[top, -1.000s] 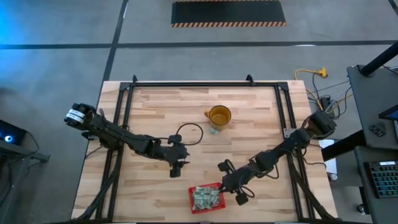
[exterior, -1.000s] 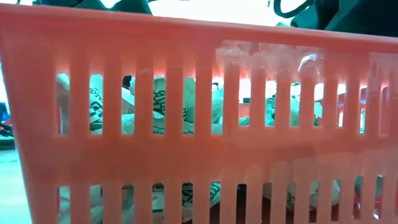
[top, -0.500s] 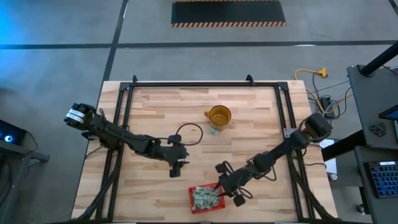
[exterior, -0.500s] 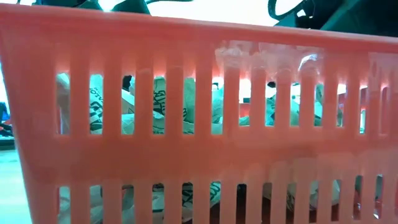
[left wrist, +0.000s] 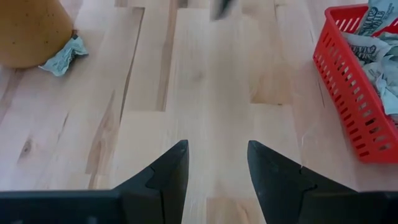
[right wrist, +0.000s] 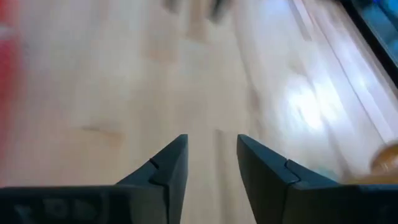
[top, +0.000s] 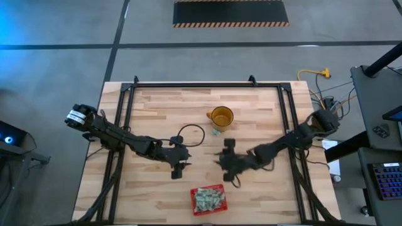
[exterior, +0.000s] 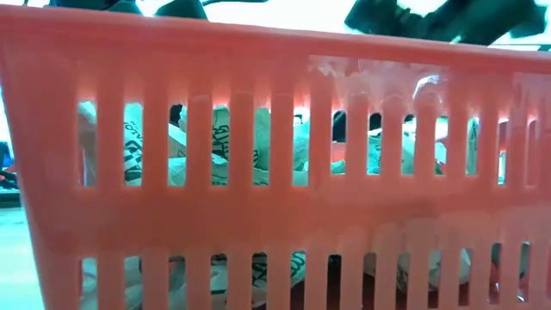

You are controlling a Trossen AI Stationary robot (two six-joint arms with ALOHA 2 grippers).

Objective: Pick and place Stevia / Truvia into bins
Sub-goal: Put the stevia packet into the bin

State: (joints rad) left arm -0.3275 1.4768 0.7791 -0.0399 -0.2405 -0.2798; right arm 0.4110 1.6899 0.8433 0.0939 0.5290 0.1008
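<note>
The red basket (top: pixel 208 199) stands near the table's near edge and holds several pale green and white packets (top: pixel 207 198); they show through its slats in the low view (exterior: pixel 215 146). One more packet (top: pixel 215 132) lies on the table against the foot of the amber mug (top: pixel 221 117), and it also shows in the left wrist view (left wrist: pixel 62 57). My left gripper (top: pixel 178 167) is open and empty over bare wood left of the basket. My right gripper (top: pixel 227 162) is open and empty between the mug and the basket.
A black cable loop (top: pixel 191 134) arches above the table near the left gripper. Dark frame rails (top: pixel 125 119) run along the table's left, right and far sides. Bare wood lies between the two grippers and at the far left.
My right gripper has gone from beside the basket's right side toward the table's far edge and a little left, toward the mug, moving fast. The basket and packets have stayed where they were.
</note>
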